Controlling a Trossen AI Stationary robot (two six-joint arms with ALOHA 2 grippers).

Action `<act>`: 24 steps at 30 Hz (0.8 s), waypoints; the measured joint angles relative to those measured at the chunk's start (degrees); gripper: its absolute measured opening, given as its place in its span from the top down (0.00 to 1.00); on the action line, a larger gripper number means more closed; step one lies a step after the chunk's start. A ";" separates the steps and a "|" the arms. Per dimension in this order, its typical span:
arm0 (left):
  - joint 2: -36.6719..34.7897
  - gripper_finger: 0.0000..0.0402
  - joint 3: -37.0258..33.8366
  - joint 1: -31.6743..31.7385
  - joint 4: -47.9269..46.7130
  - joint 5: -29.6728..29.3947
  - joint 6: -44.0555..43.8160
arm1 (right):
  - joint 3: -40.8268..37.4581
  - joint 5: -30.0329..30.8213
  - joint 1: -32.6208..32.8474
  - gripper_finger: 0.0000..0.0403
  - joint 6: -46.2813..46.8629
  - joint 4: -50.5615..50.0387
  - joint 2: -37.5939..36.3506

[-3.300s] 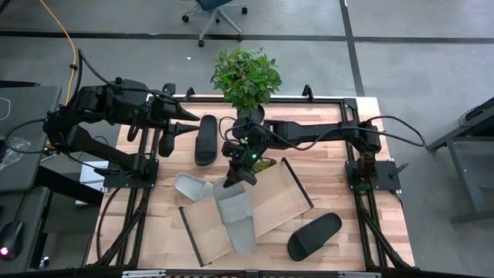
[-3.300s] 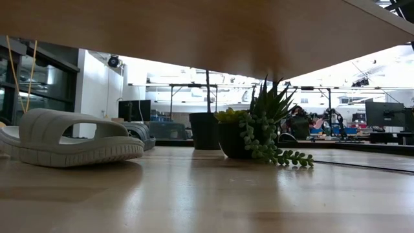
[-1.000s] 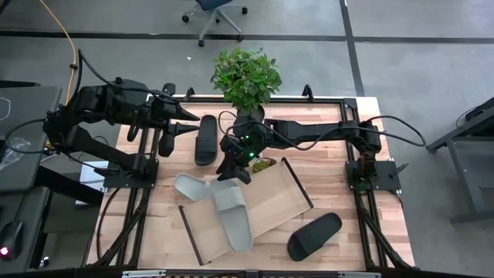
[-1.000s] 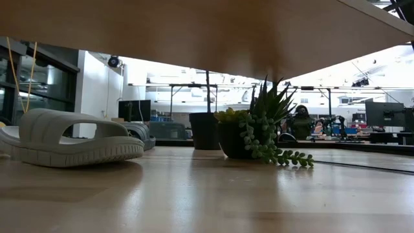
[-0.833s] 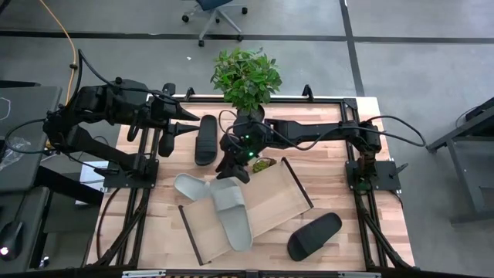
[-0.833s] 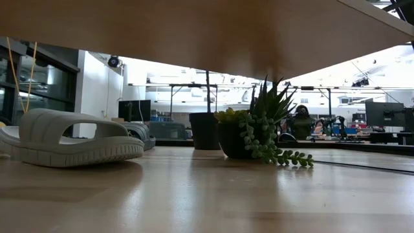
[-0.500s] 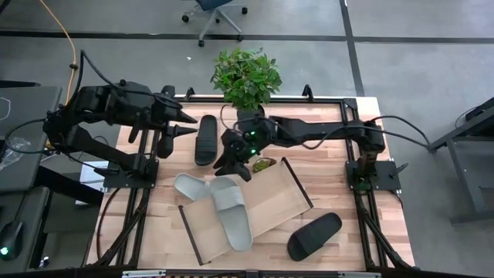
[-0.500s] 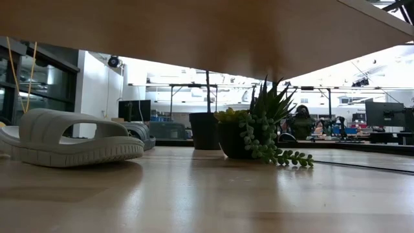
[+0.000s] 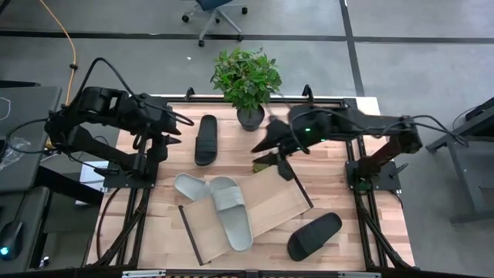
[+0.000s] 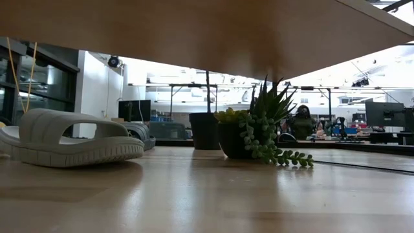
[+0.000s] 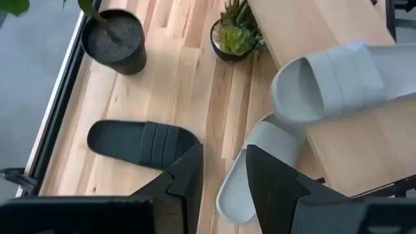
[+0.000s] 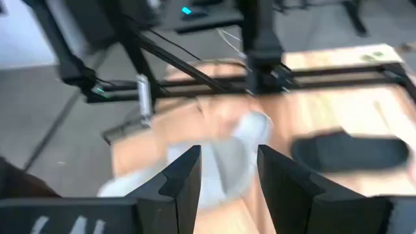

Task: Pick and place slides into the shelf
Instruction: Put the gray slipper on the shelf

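Observation:
The shelf (image 9: pixel 274 202) lies aslant on the table's near middle. One grey slide (image 9: pixel 232 221) lies on its left part, sole down. A second grey slide (image 9: pixel 190 187) lies on the table at the shelf's left corner, one end against the first (image 11: pixel 328 81). One black slide (image 9: pixel 205 139) lies at the far left, another (image 9: pixel 314 235) near right, both on the tabletop. My right gripper (image 9: pixel 266 152) hovers open over the shelf's far corner, holding nothing. My left gripper (image 9: pixel 170 137) is open above the table, left of the far black slide (image 11: pixel 142 143).
A leafy plant in a dark pot (image 9: pixel 247 83) stands at the far edge. A small succulent pot (image 9: pixel 264 164) sits by the shelf's far corner, below my right gripper. Bare wood shows right of the shelf (image 9: pixel 332 181).
My right gripper has drawn back from the far end of the grey slide on the shelf, rising and going toward the table's right edge. My left gripper has shifted a little toward the near edge. The slides have stayed put.

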 joint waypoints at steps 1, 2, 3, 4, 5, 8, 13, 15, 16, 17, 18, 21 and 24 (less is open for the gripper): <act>0.00 0.74 0.00 0.64 -0.81 0.01 -0.31 | -0.01 1.48 0.04 0.65 0.14 -1.77 -0.88; -0.02 0.74 -0.02 1.50 -1.51 0.05 -0.42 | -0.01 2.80 0.04 0.65 0.32 -3.54 -1.58; -0.12 0.74 -0.55 2.37 -1.25 0.94 -0.44 | -0.01 3.61 0.10 0.65 0.49 -4.83 -2.27; -0.36 0.74 -1.68 3.21 -0.95 2.66 -0.51 | -0.01 4.47 0.38 0.65 0.61 -6.44 -2.88; -0.78 0.74 -3.10 4.13 -1.01 4.66 -0.55 | -0.01 5.58 0.56 0.65 0.61 -7.94 -3.22; -1.85 0.74 -9.14 7.57 -0.99 8.26 -0.51 | -0.04 8.09 1.30 0.65 0.57 -10.90 -3.90; -5.38 0.74 -22.33 13.68 7.73 16.27 -0.59 | -0.12 9.48 2.24 0.65 0.75 -15.56 -4.27; -7.68 0.74 -27.93 15.66 14.24 21.38 -1.46 | -0.12 9.48 2.29 0.65 0.75 -17.08 -4.41; -8.86 0.74 -30.93 16.46 17.99 24.21 -2.38 | -0.12 9.50 2.29 0.65 0.75 -17.93 -4.51; -9.82 0.74 -33.72 17.26 21.12 26.95 -3.44 | -0.12 9.48 2.29 0.65 0.71 -19.16 -4.70; -10.68 0.74 -36.58 18.12 24.09 29.63 -4.43 | -0.12 9.50 2.27 0.65 0.63 -20.15 -4.82; -13.07 0.74 -43.94 20.01 29.76 34.97 -7.27 | -0.12 9.78 2.25 0.65 0.61 -22.39 -5.92; -14.36 0.74 -49.40 20.94 31.10 36.31 -8.45 | -0.12 10.99 2.25 0.65 1.17 -24.20 -7.71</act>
